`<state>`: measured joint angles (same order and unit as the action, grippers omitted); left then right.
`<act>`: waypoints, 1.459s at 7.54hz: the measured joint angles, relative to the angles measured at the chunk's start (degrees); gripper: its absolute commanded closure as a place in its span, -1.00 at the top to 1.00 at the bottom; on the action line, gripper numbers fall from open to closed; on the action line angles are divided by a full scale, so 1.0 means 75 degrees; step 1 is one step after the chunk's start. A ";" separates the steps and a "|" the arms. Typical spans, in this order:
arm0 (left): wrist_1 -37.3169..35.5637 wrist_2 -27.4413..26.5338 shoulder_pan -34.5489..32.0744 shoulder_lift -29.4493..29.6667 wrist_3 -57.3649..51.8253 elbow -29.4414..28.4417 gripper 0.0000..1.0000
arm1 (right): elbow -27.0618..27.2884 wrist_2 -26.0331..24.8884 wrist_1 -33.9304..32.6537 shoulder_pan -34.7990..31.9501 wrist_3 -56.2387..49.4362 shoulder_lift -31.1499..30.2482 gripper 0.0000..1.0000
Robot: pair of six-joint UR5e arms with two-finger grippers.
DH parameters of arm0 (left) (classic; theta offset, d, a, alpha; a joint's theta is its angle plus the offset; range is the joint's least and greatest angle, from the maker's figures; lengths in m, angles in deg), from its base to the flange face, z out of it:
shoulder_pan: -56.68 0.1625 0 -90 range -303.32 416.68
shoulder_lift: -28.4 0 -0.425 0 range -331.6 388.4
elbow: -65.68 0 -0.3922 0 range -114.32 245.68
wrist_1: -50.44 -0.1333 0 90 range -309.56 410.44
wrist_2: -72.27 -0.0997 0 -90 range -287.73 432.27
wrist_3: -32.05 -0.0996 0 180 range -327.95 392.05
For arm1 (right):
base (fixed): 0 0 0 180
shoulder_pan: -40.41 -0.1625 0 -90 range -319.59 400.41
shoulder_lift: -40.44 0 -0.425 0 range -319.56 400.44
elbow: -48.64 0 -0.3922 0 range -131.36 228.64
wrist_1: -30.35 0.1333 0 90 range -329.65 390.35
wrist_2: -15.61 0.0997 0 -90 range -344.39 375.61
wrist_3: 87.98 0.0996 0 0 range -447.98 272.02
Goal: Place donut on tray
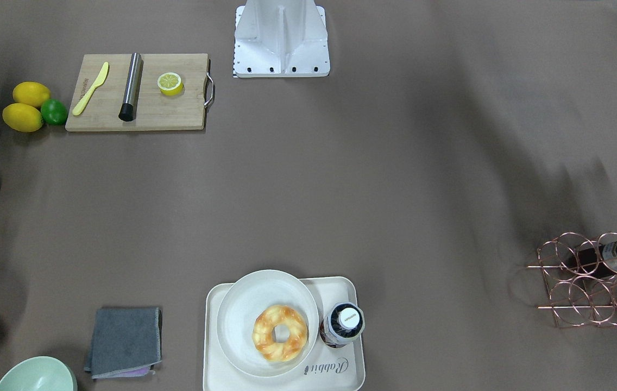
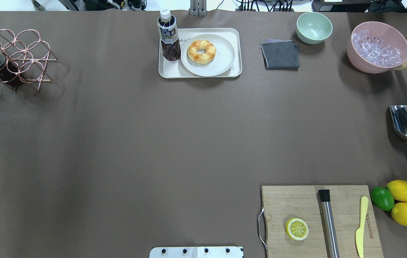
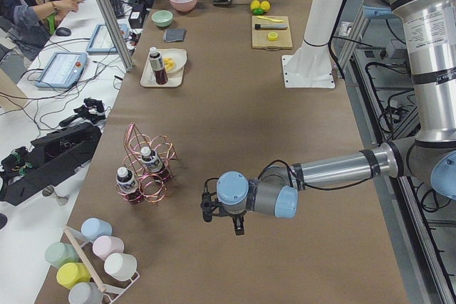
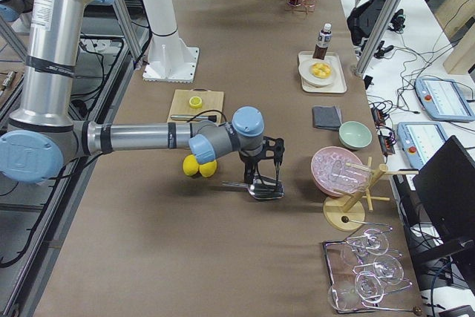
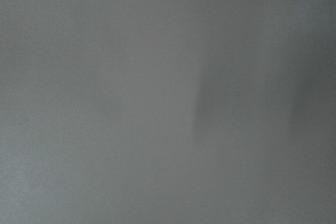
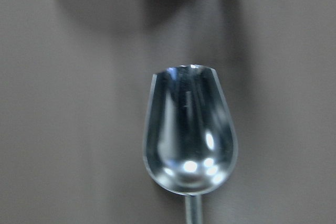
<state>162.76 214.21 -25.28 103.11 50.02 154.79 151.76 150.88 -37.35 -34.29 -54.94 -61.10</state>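
Observation:
The golden twisted donut (image 1: 280,333) lies on a round off-white plate (image 1: 246,304), and the plate rests on the cream tray (image 1: 212,353) at the table's far side from the robot. The donut (image 2: 201,51) and the tray (image 2: 164,70) also show in the overhead view. A dark tea bottle (image 1: 342,325) stands on the tray beside the plate. My left gripper (image 3: 208,211) hovers over bare table near the copper rack, far from the tray. My right gripper (image 4: 269,172) hangs over a metal scoop (image 6: 190,132). I cannot tell whether either is open or shut.
A wooden cutting board (image 2: 296,204) carries a halved lemon (image 2: 297,229), a steel rod and a yellow knife. Two lemons and a lime (image 2: 382,198) lie beside it. A grey cloth (image 2: 280,54), green bowl (image 2: 314,27), pink ice bowl (image 2: 377,46) and copper bottle rack (image 2: 13,57) stand along the far edge.

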 measured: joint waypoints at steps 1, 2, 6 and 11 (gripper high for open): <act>0.0000 0.0000 0.0003 -0.0001 -0.0003 0.0001 0.96 | -0.0113 0.0021 -0.0135 -0.0594 -0.1207 -0.0423 1.00; 0.0001 0.0000 0.0005 0.0000 -0.0004 0.0001 0.96 | -0.0197 -0.0085 -0.0497 -0.1138 -0.2347 -0.0630 1.00; -0.0008 0.0000 0.0007 -0.0001 0.0000 -0.0004 0.96 | -0.0290 -0.0943 -0.1689 -0.2133 -0.4534 -0.0739 1.00; -0.0026 0.0000 0.0024 -0.0010 -0.0037 -0.0114 0.96 | -0.0549 -0.0313 -0.1802 -0.2276 -0.4637 -0.0774 1.00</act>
<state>162.56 214.21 -25.10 103.04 49.74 153.94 147.65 148.53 -50.86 -51.35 -89.72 -66.90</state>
